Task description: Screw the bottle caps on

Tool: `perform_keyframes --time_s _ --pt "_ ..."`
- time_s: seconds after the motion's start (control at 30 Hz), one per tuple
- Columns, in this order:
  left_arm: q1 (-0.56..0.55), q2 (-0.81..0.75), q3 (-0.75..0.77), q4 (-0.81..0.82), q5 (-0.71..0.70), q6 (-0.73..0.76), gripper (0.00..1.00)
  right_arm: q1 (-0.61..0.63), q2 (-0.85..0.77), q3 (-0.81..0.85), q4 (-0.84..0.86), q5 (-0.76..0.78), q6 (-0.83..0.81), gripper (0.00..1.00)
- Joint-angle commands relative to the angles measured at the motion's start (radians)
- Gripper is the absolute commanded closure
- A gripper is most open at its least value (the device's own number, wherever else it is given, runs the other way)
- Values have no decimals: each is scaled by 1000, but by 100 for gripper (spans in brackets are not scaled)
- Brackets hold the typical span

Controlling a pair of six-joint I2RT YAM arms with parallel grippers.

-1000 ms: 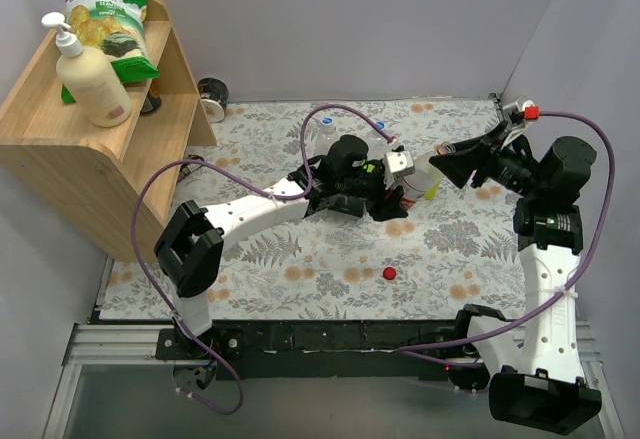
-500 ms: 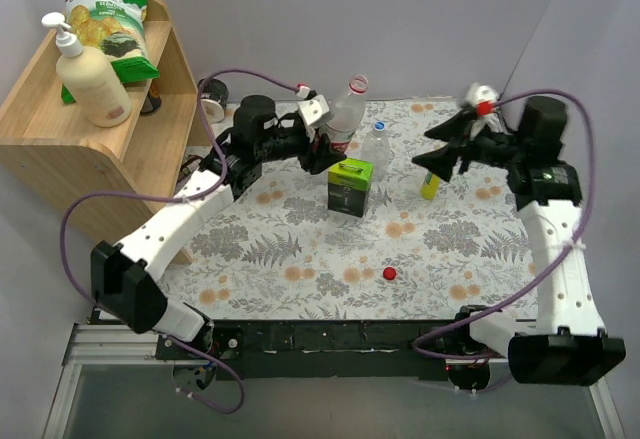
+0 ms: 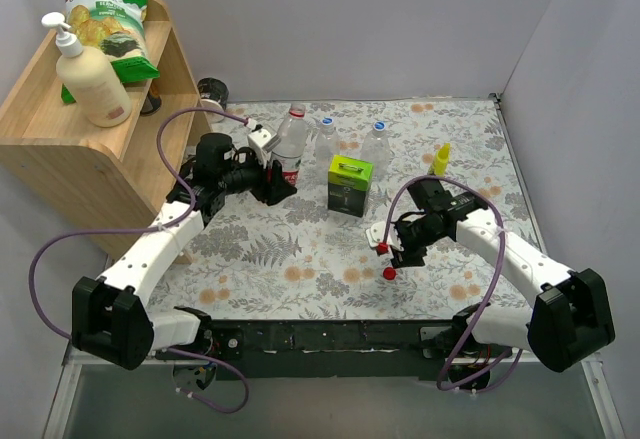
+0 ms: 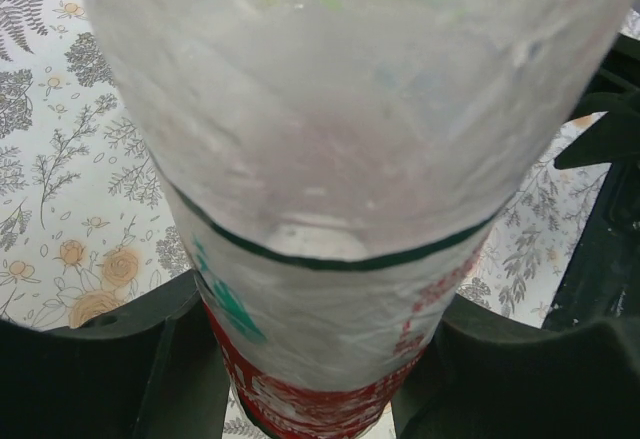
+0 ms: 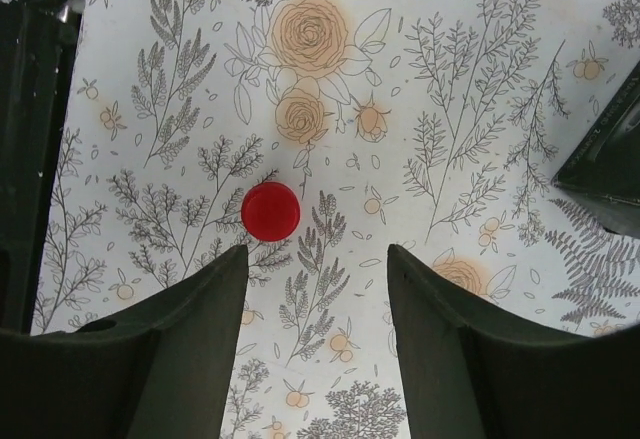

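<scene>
The right gripper (image 5: 315, 279) is hanging low with its jaws spread and nothing between them, and the red cap (image 5: 270, 210) is lying untouched on the flowered cloth (image 5: 480, 109) just ahead of one finger. Half a second ago this arm was reaching high at the far right, by the yellow squeeze bottle (image 3: 438, 159); now it is hovering over the cap, which is lying where it was. The left gripper (image 4: 318, 379) is pinching the labelled bottle (image 4: 330, 209) at its red-and-white band, now holding it roughly upright a little further left but still up by the far edge of the cloth. The pick-up seems to be starting, with the bottle being steadied for it. The two other bottles (image 3: 325, 144) are already wearing blue caps (image 3: 326, 121). The green box (image 3: 350, 184) is standing between cap and open bottle, likely crowding the carry
</scene>
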Motion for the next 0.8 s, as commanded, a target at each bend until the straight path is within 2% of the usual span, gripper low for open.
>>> perform_keyframes --time_s 0.0,0.17,0.47,0.77 --pt "26 -71 -10 12 79 -31 99 23 -21 -19 -22 29 -182 35" --pt "43 -55 -15 30 79 -46 98 67 10 -68 11 50 -188 35" --pt "52 -35 -18 48 94 -69 100 102 65 -97 83 67 -168 42" --pt "54 -35 -27 50 93 -69 100 133 102 -129 90 89 -179 44"
